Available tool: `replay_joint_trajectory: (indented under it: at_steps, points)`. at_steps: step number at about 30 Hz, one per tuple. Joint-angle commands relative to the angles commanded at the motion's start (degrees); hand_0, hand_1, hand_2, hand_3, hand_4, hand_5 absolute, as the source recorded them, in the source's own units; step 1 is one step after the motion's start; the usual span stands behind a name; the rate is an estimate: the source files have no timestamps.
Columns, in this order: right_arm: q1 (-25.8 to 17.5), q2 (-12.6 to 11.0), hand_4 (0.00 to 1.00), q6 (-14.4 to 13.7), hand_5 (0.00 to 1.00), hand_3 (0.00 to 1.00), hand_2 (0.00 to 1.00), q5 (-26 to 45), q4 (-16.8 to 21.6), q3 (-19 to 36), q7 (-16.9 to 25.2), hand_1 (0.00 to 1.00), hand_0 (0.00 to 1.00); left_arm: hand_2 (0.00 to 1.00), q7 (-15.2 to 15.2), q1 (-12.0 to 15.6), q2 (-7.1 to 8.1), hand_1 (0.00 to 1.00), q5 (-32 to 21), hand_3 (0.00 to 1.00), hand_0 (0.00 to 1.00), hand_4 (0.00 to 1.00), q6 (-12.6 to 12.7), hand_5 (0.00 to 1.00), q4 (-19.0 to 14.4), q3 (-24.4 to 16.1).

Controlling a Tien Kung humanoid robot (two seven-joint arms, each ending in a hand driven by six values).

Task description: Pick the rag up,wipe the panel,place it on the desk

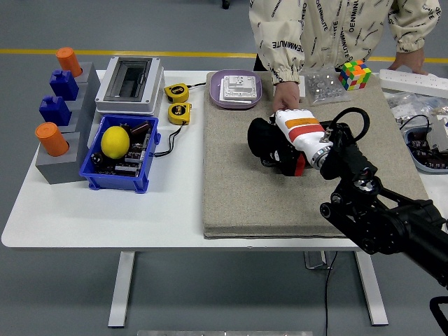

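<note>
The white table [84, 224] carries a large grey mat [238, 182] that covers most of its right half. From the right side the black right arm [381, 217] reaches in over the mat, and its right hand [280, 143] lies low over the middle of the mat. The hand has a white back with an orange and a red stripe, and its black fingers [260, 136] point to the left. The fingers are bent down onto something dark under the palm; this may be the rag and the panel, but they are mostly hidden, so I cannot tell them apart, and I cannot tell if the hand really holds the rag or only presses on it.

At the far side of the table stands a person in a pale printed jacket [329, 31]. One hand of the person [285, 96] rests on the far edge of the mat, just behind the robot's hand.

On the left part of the table there is a grey stepped block [73, 129] with blue and orange pieces, a grey box with a window [129, 85], and a blue bin [119, 154] with a yellow lemon [115, 141] inside. Two yellow tape measures [177, 102] lie near the box. A purple plate [238, 89] stands at the far left corner of the mat, and a colour cube [354, 74] at the far right.
</note>
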Motion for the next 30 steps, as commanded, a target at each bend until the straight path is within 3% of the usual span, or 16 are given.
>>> replay_joint_trajectory:
  at_steps: [30]
  points:
    - [-6.5, -16.2, 0.939, 0.3, 0.047, 0.358, 0.363, -2.6, -2.7, 14.2, -0.2, 0.311, 0.255, 0.682, 0.0, 0.5, -0.02, 0.658, 0.2, 0.572, 0.634, 0.612, 0.0, 0.506, 0.0, -0.1]
